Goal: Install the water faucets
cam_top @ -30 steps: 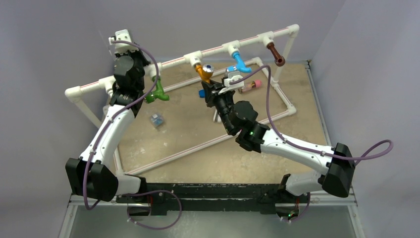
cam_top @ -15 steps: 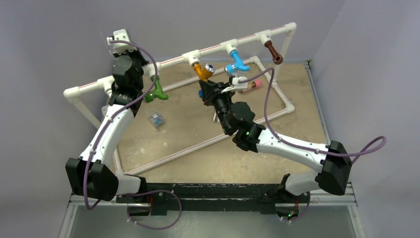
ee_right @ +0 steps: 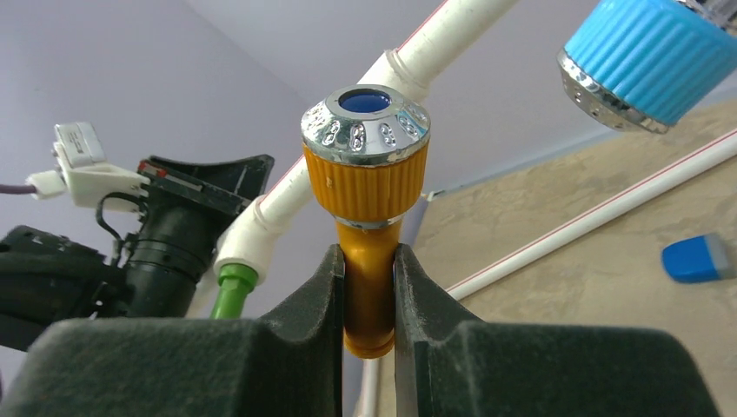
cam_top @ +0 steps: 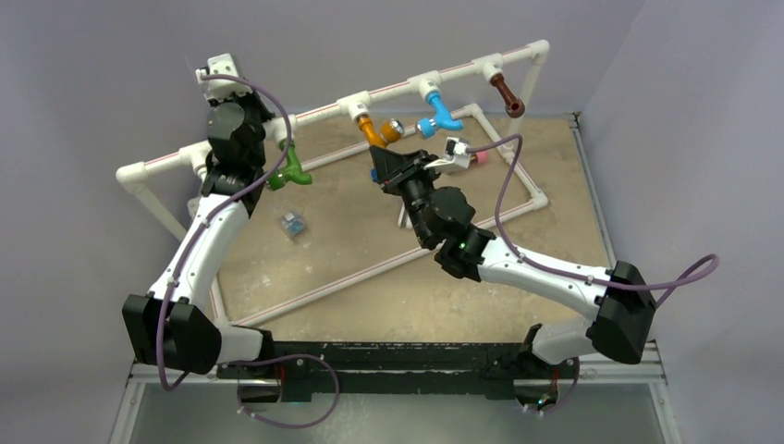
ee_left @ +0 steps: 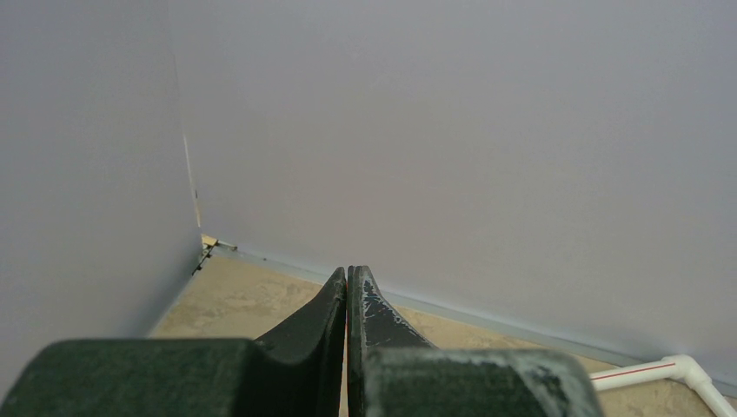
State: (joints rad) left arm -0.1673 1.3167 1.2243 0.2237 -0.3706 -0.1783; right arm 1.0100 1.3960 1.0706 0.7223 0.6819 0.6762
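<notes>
Beige counter (cam_top: 370,296) spreads in front of my two bases, with grey wall (ee_left: 434,130) behind it. Nearest to me on it lies one small bluish piece (cam_top: 293,225), well apart from both tools. Further in, my right tool (ee_right: 369,261) pinches the orange faucet (ee_right: 367,187) by its neck, just under the ribbed nozzle, and the jaws press on both sides of it. This faucet hangs from the top rail of the white pipe frame (cam_top: 314,116), so I judge that I am seating or turning it in its joint. My left tool (ee_left: 348,291) is pressed together with nothing between, raised at the far left and looking at the wall.

On the rail I count four faucets, one of each colour: green faucet (cam_top: 288,171) at the left, then the orange one, blue faucet (cam_top: 439,118), and brown faucet (cam_top: 507,94) at the far right. All four seem to sit in the rail already, and I see no loose faucet on the counter. The task looks almost finished; perhaps only the orange one needs the last tightening, then release. One pink-ended cylinder (cam_top: 479,157) lies beyond my right wrist, mostly hidden.
</notes>
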